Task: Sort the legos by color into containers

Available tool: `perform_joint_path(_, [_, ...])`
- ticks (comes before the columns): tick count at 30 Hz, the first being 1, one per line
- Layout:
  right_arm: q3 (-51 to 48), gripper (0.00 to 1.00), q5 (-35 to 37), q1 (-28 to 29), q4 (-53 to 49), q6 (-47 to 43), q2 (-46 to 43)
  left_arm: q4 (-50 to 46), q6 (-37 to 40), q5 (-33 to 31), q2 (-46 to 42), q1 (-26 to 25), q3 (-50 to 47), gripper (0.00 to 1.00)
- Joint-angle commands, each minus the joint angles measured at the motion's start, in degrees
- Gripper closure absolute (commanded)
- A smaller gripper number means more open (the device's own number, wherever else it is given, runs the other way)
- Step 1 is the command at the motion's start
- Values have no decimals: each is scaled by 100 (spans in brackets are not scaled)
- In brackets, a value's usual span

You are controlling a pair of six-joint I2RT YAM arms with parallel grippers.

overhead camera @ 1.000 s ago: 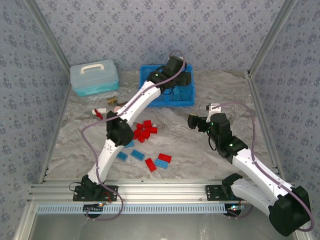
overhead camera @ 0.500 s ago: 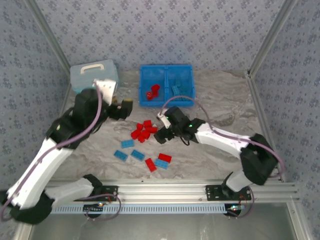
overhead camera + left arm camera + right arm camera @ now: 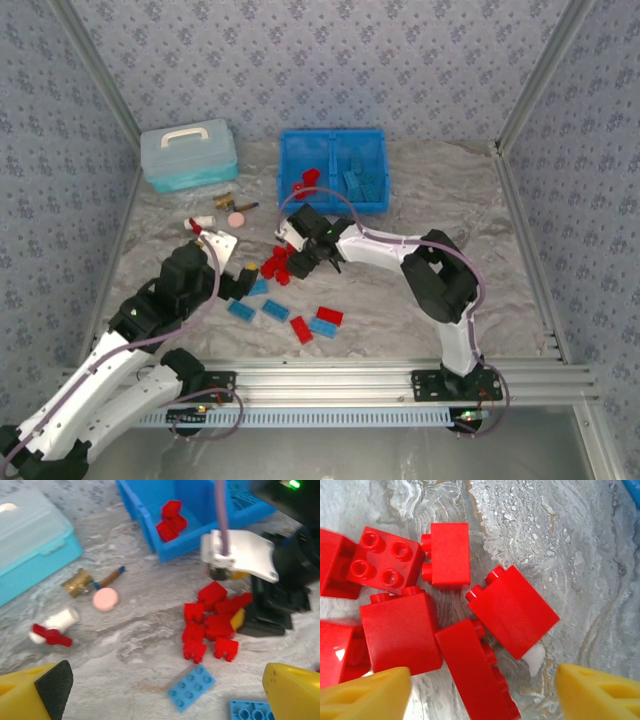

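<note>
Several red legos [image 3: 283, 262] lie piled mid-table, with blue legos [image 3: 276, 310] and two more red ones [image 3: 330, 315] nearer the front. My right gripper [image 3: 300, 256] hangs low over the pile, open. In the right wrist view its yellow fingers [image 3: 365, 695] flank a long red lego [image 3: 475, 670] without touching it. My left gripper [image 3: 250, 280] is open just left of the pile. In its wrist view a flat blue lego [image 3: 191, 687] lies between the fingers [image 3: 292, 690]. The containers are one blue bin [image 3: 333, 135]: red legos [image 3: 305, 182] left, blue legos [image 3: 358, 180] right.
A pale teal lidded box [image 3: 188, 155] stands at the back left. A pink disc [image 3: 236, 219], a brass piece [image 3: 224, 200] and a white-and-red part [image 3: 200, 226] lie between it and the pile. Metal frame rails run along the table's sides.
My left arm pulled back from the bin to the near left, its gripper now open. My right arm swung in from the right to the red pile, and its jaws narrowed.
</note>
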Motion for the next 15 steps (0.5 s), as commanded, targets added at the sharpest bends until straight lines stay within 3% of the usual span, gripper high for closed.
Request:
perform_joint_path(1, [99,35,-25,-17,-528,-235,384,688,219,685,-263,-33,-223,1])
perform_joint_path(8, [-279,54,-117,-15,-501,-47,69,-178,1174,1159,-111,-52,340,1])
perform_joint_path(15, [-567,60,-122,-34,-479,68,-249,108,1189,1272,-172,-49,-37,1])
